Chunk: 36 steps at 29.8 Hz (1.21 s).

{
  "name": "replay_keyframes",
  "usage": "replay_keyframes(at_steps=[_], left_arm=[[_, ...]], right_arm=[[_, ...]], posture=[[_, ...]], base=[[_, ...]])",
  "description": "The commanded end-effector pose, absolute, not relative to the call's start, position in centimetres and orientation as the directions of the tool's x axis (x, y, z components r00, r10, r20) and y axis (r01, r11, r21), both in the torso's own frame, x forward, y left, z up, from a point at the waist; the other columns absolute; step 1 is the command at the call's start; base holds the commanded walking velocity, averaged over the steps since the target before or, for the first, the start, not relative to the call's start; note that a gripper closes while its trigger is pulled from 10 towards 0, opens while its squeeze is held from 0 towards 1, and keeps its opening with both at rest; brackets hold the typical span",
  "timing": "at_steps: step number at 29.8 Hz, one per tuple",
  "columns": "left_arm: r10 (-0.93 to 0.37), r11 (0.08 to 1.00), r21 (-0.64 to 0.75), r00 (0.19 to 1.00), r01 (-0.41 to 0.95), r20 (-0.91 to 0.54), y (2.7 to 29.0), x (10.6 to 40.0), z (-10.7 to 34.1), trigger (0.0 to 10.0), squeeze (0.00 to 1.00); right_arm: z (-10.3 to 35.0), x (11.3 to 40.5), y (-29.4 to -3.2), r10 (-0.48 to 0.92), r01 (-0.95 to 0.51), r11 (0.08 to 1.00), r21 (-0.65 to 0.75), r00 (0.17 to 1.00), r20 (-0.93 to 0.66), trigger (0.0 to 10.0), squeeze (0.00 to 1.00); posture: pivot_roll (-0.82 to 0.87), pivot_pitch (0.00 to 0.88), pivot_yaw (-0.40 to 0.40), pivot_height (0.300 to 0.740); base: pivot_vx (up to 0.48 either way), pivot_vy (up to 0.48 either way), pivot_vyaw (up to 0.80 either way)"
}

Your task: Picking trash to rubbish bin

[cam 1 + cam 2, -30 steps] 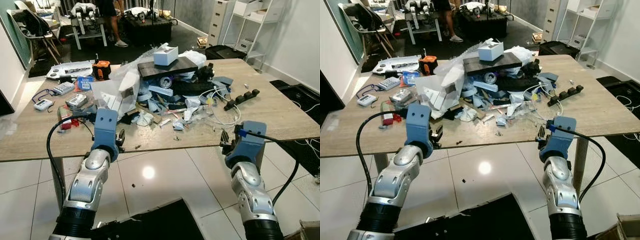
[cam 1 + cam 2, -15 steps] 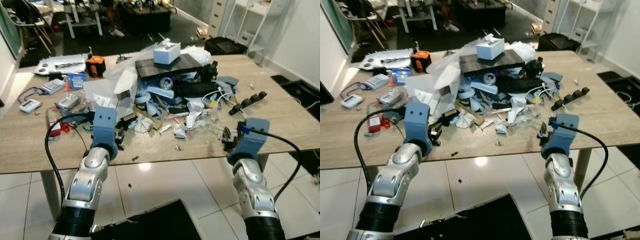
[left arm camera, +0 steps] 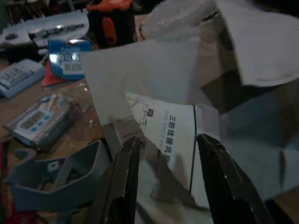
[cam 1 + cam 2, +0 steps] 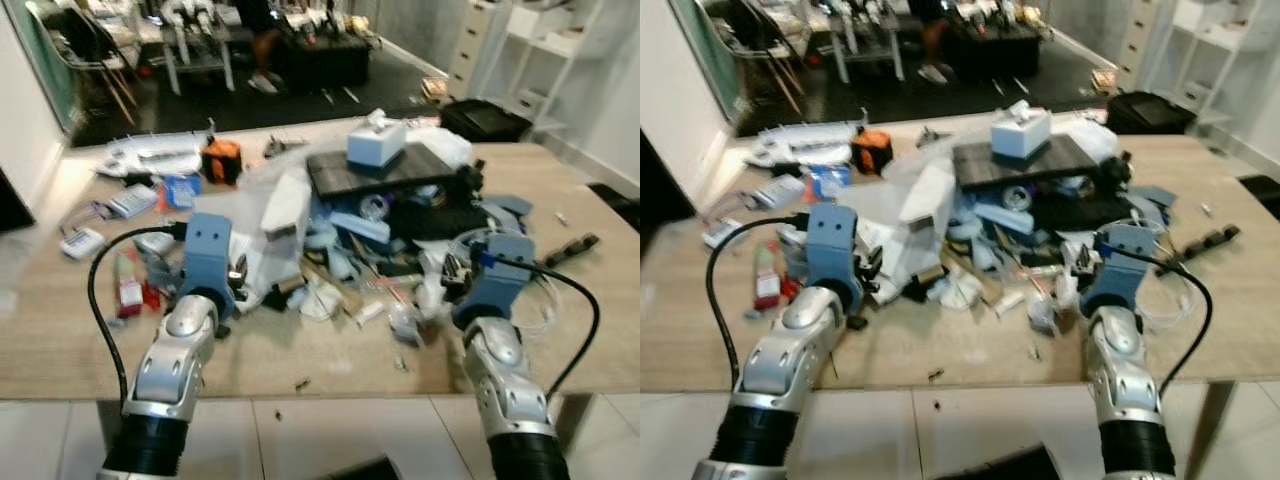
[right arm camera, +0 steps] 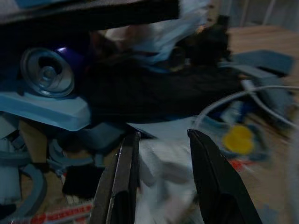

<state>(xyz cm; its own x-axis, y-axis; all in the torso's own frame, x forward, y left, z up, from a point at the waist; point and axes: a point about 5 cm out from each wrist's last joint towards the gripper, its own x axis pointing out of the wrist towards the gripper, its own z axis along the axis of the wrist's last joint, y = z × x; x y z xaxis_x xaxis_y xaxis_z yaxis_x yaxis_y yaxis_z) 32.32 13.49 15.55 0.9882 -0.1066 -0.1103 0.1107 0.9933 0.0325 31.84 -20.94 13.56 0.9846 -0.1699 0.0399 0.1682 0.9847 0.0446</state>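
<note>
Both arms were up over the light wooden table [image 4: 60, 350], at the near edge of the trash heap. Left gripper [image 3: 166, 161] was released, its fingers [image 3: 124, 182] spread over a white printed paper sheet [image 3: 173, 140] beside a grey plastic clip [image 3: 60, 179] and a small white LCD device [image 3: 39, 123]. Right gripper [image 5: 161, 179] was also released, over crumpled white paper [image 5: 161, 172], near a silver-ended purple can [image 5: 49, 72] and a white cable [image 5: 247, 95]. The heap sat mid-table: a dark flat board [image 4: 385, 170] on top with a white tissue box [image 4: 375, 145] on it. An orange-black tool [image 4: 222, 158] was at the far left side.
</note>
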Motion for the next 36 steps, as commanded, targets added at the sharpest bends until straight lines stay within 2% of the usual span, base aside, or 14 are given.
replay_keyframes(at_steps=[1,22,29,36], left_arm=[[-0.109,0.992,0.044,0.986,0.115,-0.125,13.4,32.3,15.3,10.0,0.0],[-0.135,0.985,0.084,0.98,0.149,-0.149,13.0,32.2,15.0,10.0,0.0],[-0.156,0.979,0.106,0.975,0.174,-0.161,12.8,32.2,14.8,10.0,0.0],[-0.159,0.982,0.078,0.973,0.173,-0.166,12.7,32.3,14.7,10.0,0.0]], right_arm=[[13.4,31.8,-21.0,-0.176,0.175,0.984,0.041,0.984,0.034,10.0,0.0],[13.4,31.9,-21.5,-0.183,0.182,0.983,0.038,0.983,0.02,10.0,0.0],[16.5,32.7,-22.5,-0.181,0.181,0.983,0.018,0.981,0.066,10.0,0.0],[21.1,33.5,-22.8,-0.159,0.16,0.987,0.003,0.98,0.117,10.0,0.0]], posture=[[0.12,0.033,0.025,0.74],[0.12,0.038,0.034,0.74],[0.11,0.038,0.041,0.74],[0.1,0.037,0.054,0.74]], base=[[0.0,0.0,0.0],[0.0,0.0,0.0],[0.0,-0.411,0.0],[0.0,0.0,0.0]])
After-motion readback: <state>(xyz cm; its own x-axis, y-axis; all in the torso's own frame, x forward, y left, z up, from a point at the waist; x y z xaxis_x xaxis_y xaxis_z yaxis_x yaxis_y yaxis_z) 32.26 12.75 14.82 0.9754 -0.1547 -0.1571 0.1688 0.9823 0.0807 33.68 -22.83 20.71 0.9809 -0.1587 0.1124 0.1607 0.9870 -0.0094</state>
